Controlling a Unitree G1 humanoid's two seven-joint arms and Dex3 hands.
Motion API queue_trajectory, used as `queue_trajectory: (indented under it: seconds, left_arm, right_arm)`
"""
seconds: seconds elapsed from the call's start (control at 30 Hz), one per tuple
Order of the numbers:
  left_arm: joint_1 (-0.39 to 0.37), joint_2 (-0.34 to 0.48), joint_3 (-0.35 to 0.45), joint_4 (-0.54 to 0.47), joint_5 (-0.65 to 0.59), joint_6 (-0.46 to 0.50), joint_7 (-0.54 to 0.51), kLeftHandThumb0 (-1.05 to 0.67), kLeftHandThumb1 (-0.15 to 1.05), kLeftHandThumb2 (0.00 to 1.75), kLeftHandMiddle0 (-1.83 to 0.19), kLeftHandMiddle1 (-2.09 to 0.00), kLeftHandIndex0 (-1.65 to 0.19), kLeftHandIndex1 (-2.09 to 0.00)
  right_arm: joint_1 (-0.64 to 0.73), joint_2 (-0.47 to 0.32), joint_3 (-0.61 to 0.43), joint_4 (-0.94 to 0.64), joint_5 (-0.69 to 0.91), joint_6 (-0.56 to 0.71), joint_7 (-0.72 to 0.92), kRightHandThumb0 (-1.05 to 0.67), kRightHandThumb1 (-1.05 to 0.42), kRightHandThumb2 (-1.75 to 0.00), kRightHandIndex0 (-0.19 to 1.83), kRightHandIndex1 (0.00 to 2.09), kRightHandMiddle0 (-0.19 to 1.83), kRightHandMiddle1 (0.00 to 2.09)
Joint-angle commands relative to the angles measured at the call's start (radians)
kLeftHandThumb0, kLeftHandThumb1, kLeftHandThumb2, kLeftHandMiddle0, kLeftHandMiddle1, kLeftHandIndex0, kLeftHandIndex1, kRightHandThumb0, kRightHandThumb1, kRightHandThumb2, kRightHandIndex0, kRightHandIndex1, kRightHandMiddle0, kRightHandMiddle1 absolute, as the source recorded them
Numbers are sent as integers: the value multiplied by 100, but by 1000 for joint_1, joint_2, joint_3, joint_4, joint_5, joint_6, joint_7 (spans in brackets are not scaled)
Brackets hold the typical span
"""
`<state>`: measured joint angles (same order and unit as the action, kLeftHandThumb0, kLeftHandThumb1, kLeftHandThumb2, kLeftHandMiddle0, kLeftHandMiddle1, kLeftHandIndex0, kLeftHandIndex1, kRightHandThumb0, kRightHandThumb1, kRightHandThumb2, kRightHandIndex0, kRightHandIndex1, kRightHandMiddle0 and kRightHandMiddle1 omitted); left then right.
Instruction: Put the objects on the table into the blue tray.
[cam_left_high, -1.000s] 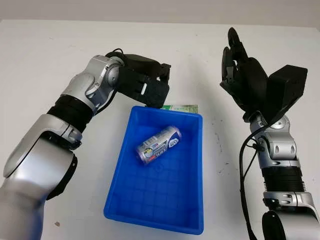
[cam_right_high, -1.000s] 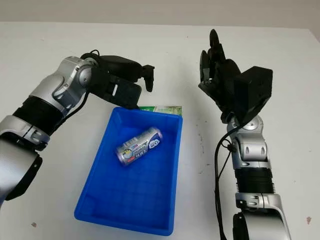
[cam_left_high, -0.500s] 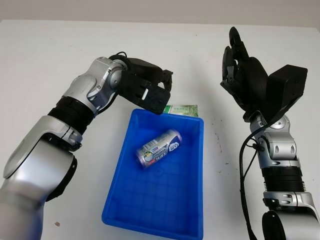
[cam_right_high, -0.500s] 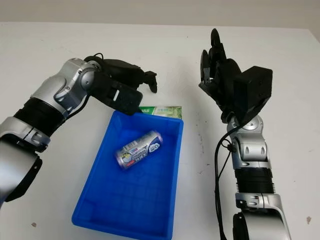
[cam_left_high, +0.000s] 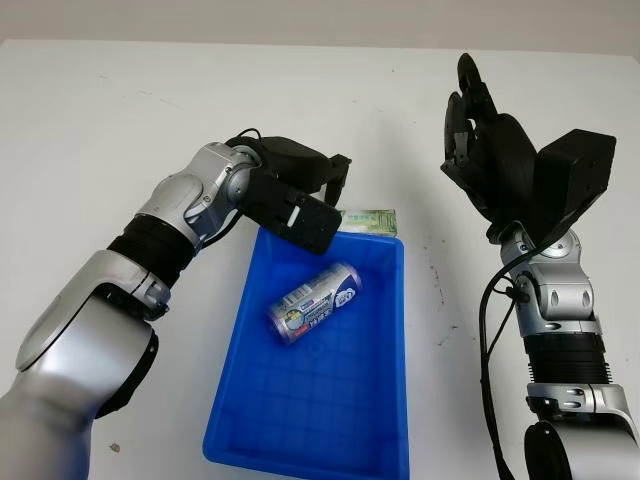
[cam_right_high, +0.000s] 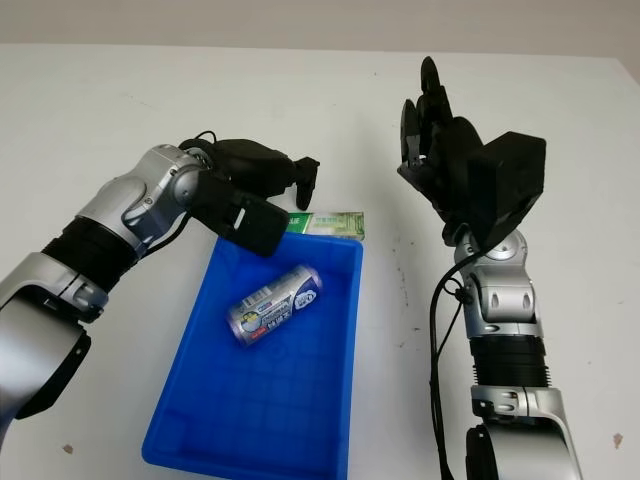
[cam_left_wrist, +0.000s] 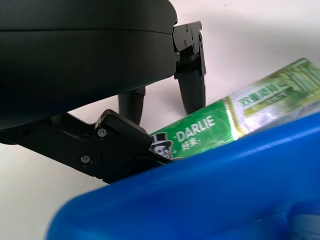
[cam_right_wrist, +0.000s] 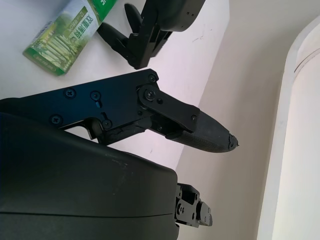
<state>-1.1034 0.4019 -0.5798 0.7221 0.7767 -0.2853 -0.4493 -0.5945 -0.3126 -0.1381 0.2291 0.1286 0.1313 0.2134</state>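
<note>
Head cam: left hand (cam_left_high: 318, 190) has slid down toward the far rim of the blue tray (cam_left_high: 300, 420) since a second ago, open, holding nothing. The green toothpaste box (cam_left_high: 368, 220) lies on the table just past its fingers, against the tray's far wall. The can (cam_left_high: 313, 301) sits inside the tray, below the hand.

Left wrist: fingers (cam_left_wrist: 192, 85) hover right at the toothpaste box (cam_left_wrist: 200, 132).

Right hand (cam_left_high: 478, 135) hasn't moved, raised, open, well apart from the box.
</note>
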Motion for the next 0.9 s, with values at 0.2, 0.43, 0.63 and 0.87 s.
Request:
queue_trajectory:
  seconds: [0.2,0.43,0.63,0.87]
  left_arm:
    - [4,-1,-22,60,48,-69,121,-46,93,6,-73,-209,-14,-201]
    - [-38,15,-67,114,149,-115,237,-42,105,40,-79,-209,-16,-209]
    - [-67,0,-31,178,110,-108,248,-36,105,47,-94,-209,-35,-209]
    - [-128,6,-31,211,114,-70,230,-35,105,47,-67,-209,-23,-209]
  right_arm:
    - [10,-11,-17,-34,11,16,6,-59,-105,-82,-19,0,-19,0]
    - [8,-8,-23,-27,16,11,18,-59,-105,-83,-19,0,-19,0]
    - [4,-3,-22,-15,15,4,19,-60,-105,-84,-19,0,-19,0]
    - [3,-4,-17,4,4,-18,23,-60,-105,-84,-19,0,-19,0]
